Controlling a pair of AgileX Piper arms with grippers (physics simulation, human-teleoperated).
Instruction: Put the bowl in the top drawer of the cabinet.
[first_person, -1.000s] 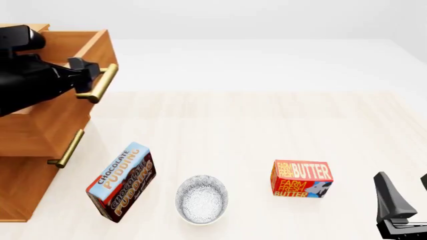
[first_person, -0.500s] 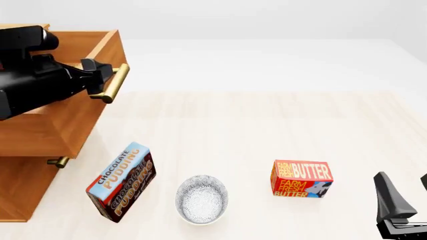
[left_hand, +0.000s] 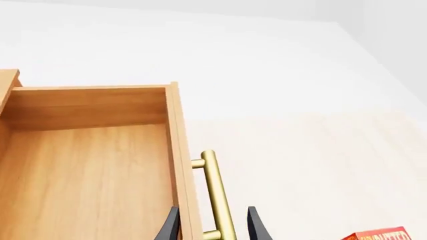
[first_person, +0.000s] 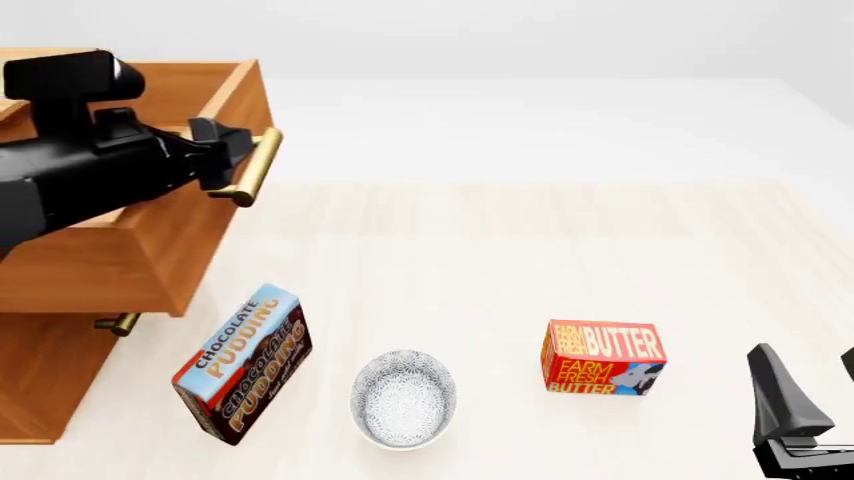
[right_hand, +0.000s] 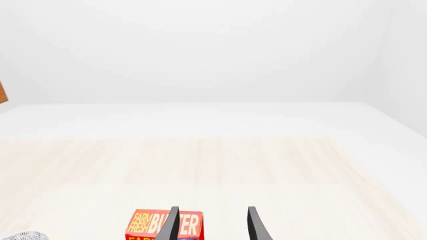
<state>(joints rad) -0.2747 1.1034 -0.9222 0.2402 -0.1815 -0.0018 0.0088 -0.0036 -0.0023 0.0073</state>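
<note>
Your left gripper (first_person: 230, 150) is clamped on the brass bar handle (left_hand: 217, 195) of the top drawer (first_person: 160, 240); in the left wrist view one finger sits on each side of the bar. The drawer box stands well out from the cabinet (first_person: 40, 370), its wooden floor bare in the wrist view and open from above.

To finish this pull well, draw straight along the drawer's own slide line, away from the cabinet face, without lifting or twisting the bar, or the box may bind. Stop once the opening is wide enough to take the bowl from above; it looks close to that now, in my judgement. Then let go cleanly and clear your arm off the drawer, since it lies across the opening.

The bowl (first_person: 403, 398) sits on the table in front of the cabinet, between the chocolate pudding box (first_person: 243, 363) and the Farm Fresh butter box (first_person: 603, 358), touching neither. The pudding box lies just beside the drawer's front corner, so mind it when reaching.

Your right gripper (right_hand: 211, 225) idles beyond the butter box, on the side away from the bowl, jaws parted and holding nothing.
</note>
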